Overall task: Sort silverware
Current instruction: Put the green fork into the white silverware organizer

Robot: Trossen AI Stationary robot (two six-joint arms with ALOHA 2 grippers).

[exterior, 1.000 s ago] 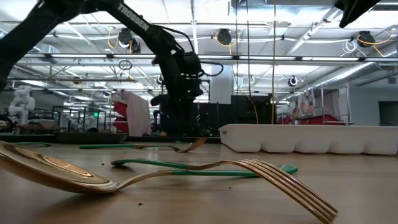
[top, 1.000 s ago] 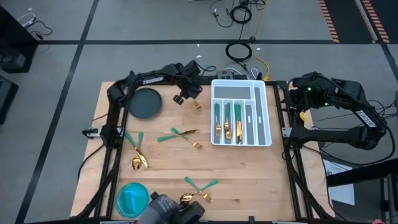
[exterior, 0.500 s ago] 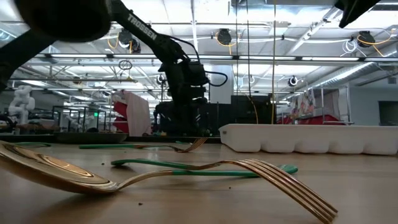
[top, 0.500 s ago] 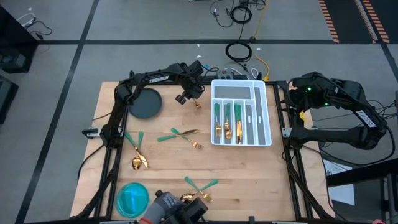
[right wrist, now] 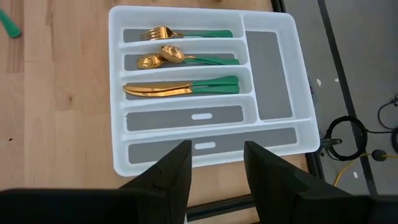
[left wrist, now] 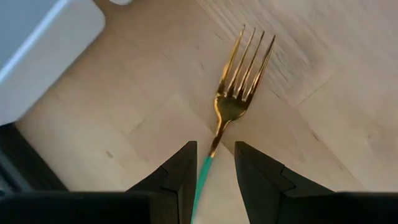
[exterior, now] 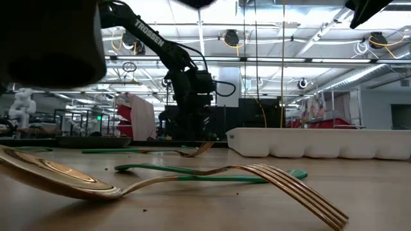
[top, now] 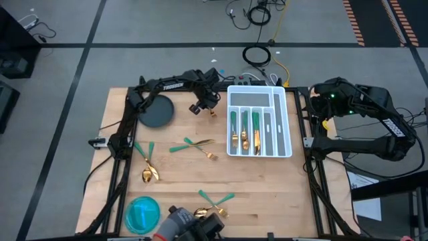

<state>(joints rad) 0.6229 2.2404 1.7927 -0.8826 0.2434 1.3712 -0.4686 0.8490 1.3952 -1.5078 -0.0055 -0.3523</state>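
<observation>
My left gripper (top: 208,107) (left wrist: 214,149) hovers low beside the far left corner of the white tray (top: 231,90) and is part open over a fork (left wrist: 239,81) with a gold head and green handle. More silverware lies flat on the table. A crossed pair (top: 194,144) is in the middle, a spoon and a knife lie to the left, and another pair (top: 215,198) is near the near edge. A fork, spoons and knives (right wrist: 186,59) lie in three tray slots. My right gripper (right wrist: 214,162) waits open, high off the table's right edge. My left gripper is lined up over the fork's green handle (left wrist: 204,169), with its two fingers apart. The gold head (top: 213,112) sticks out past the fingertips toward the table's near side. The head rests on the wood.
A dark round plate (top: 156,110) sits left of the gripper, and a teal round dish (top: 142,213) stands at the near left corner. A dark device (top: 194,226) sits at the near edge. Bare wood lies between the tray and the loose silverware.
My left gripper has come down slightly toward the fork, staying part open. The arm's elbow has swung toward the table's middle. The fork's head has hardly moved.
</observation>
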